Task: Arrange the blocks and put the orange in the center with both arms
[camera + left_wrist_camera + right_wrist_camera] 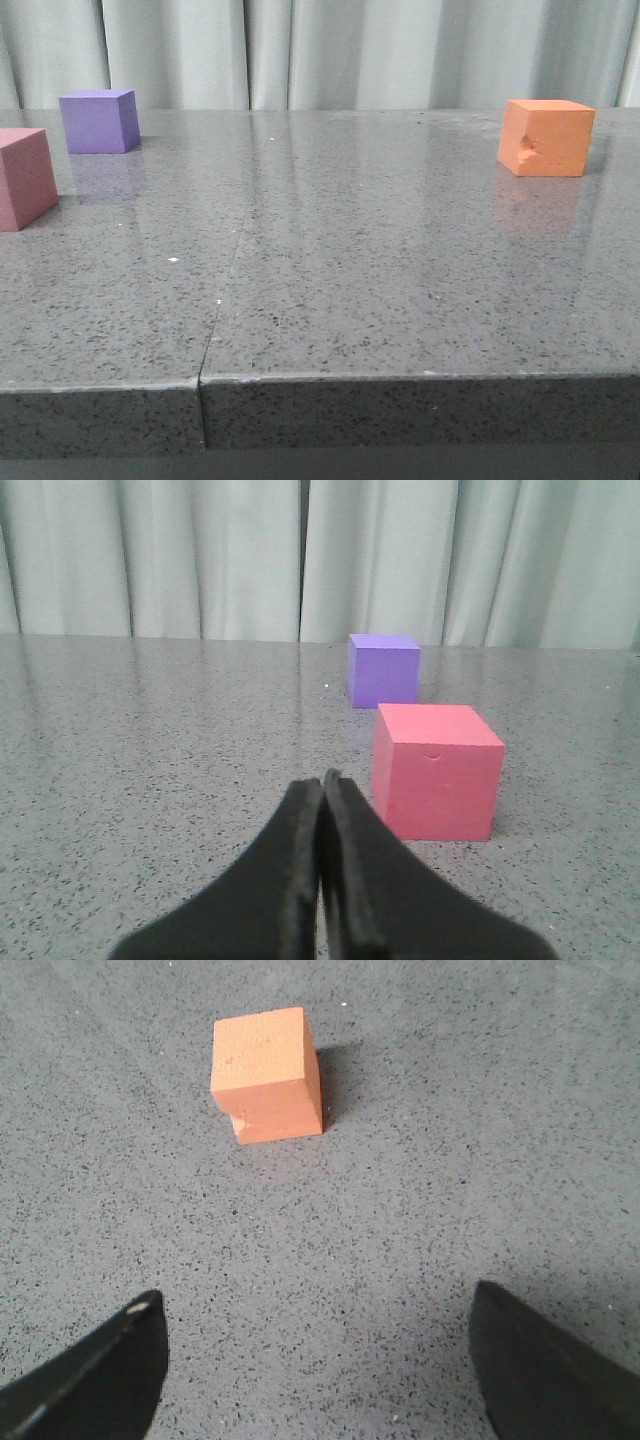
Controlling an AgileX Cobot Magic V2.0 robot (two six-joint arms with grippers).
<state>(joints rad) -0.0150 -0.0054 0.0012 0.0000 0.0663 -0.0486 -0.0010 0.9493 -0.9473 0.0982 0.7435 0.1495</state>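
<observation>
Foam is what you are dealing with, by the look of it: the orange matte foam-like cube [546, 137] sits alone on the right far side of the speckled grey stone table [330, 290], well apart from the purple matte cube [98, 121] and the pink matte cube [24, 178] over on the left. Expect it to be light and a little soft, so it will likely give under the fingers and not slip, and a hard squeeze could mark it. One face already carries a small dent near a lower edge, seen in the front and right wrist views. Take hold across two flat opposite side faces, around mid-height, and avoid the dented face if you can.

Your right gripper [318, 1360] hangs above the table with its jaws spread wide, the orange cube ahead of them and not yet between them. Your left gripper [322, 810] has its fingers pressed together on nothing, held level well above the table, with the pink cube just beside the tips and the purple cube beyond it.
</observation>
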